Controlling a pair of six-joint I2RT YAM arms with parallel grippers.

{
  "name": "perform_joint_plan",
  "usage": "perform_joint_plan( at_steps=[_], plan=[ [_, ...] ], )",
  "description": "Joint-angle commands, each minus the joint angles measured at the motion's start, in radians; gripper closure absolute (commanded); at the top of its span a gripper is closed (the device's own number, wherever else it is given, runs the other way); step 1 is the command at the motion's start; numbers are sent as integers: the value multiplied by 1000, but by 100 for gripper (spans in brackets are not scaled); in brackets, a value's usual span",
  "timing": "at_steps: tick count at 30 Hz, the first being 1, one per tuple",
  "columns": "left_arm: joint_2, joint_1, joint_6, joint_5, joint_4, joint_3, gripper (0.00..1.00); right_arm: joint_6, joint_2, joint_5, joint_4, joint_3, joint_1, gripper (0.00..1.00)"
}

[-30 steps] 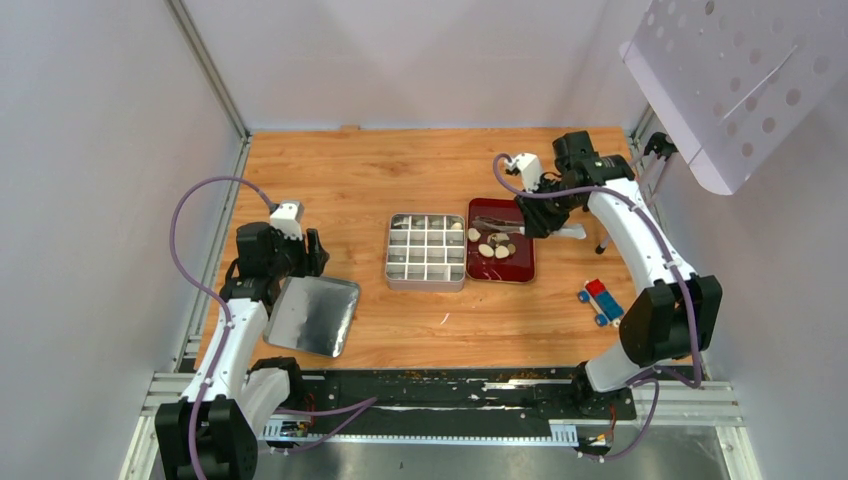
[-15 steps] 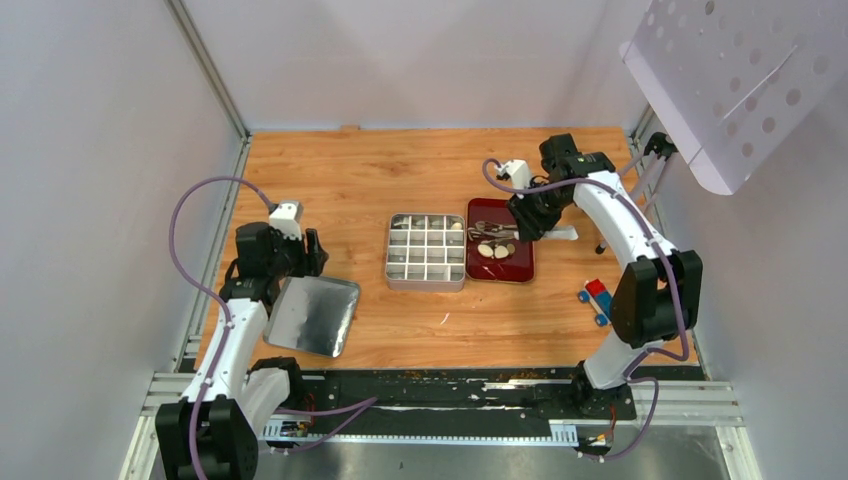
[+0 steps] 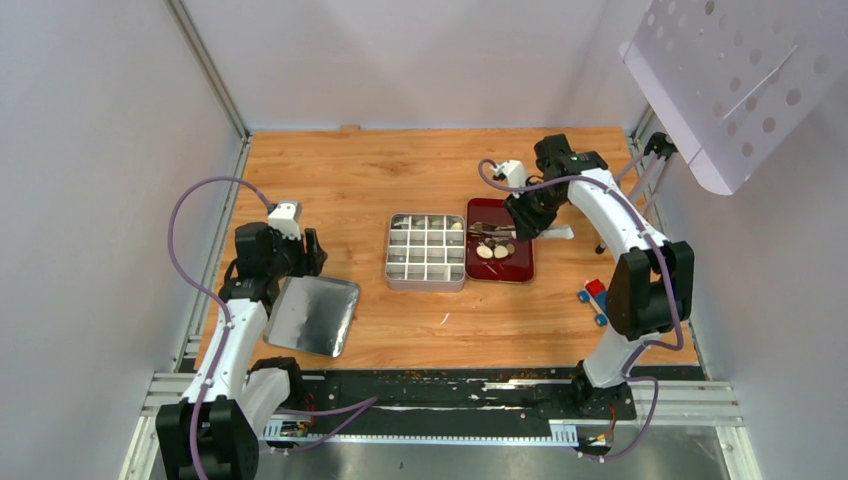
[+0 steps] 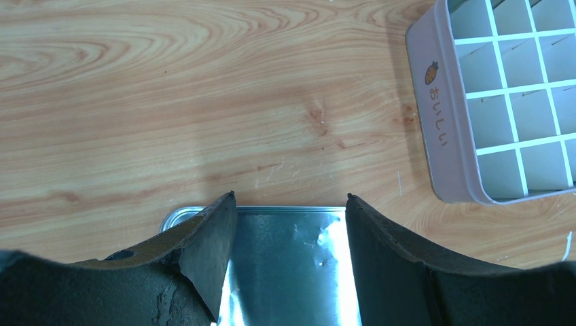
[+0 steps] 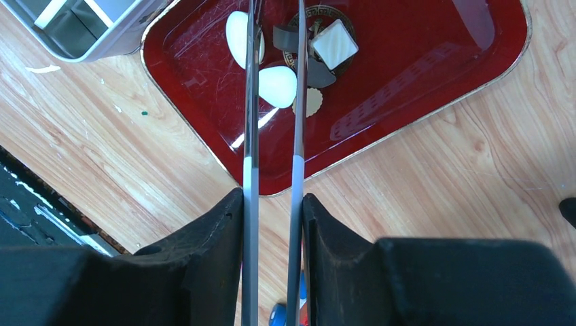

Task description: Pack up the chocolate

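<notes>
Lowered since a second ago, the right arm reaches over the tray. The left gripper (image 4: 291,204) hangs with fingers spread above a flat shiny metal lid (image 4: 292,272), which they partly hide. The grey compartmented metal tin (image 4: 441,122) is cut off at the frame edge. Cream-white and dark brown oval chocolate pieces (image 5: 277,86) lie in the glossy red rectangular tray (image 5: 441,75), one of them half behind a blade. The right gripper (image 5: 273,200) clamps long metal tongs (image 5: 249,136), whose tips run out of frame.

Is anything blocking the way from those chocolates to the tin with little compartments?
Nothing visible does. The chocolate sits on the red tray right beside the open tin, whose lid lies far left. The right gripper holds tongs over the pieces.
</notes>
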Motion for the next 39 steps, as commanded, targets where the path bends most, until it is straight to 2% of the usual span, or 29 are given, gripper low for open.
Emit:
perform_joint_plan(
  at_steps=[1, 5, 8, 11, 16, 24, 31, 39],
  plan=[
    [-12, 10, -1, 9, 26, 2, 32, 7, 12, 22, 60, 48, 16, 73],
    [-8, 9, 1, 8, 25, 13, 32, 15, 2, 63, 65, 77, 13, 84],
    [-5, 10, -2, 11, 26, 14, 32, 19, -36, 78, 57, 88, 10, 85],
    [0, 10, -8, 16, 31, 12, 32, 13, -94, 67, 43, 83, 8, 85],
    [11, 10, -10, 19, 35, 17, 32, -5, -167, -52, -17, 65, 20, 85],
    [8, 11, -18, 27, 34, 19, 32, -3, -184, -116, -47, 60, 78, 84],
    [-6, 10, -18, 22, 31, 14, 32, -17, -161, -100, -56, 58, 126, 84],
    [-11, 10, -19, 20, 39, 5, 32, -22, -147, -64, -51, 57, 137, 78]
  ],
)
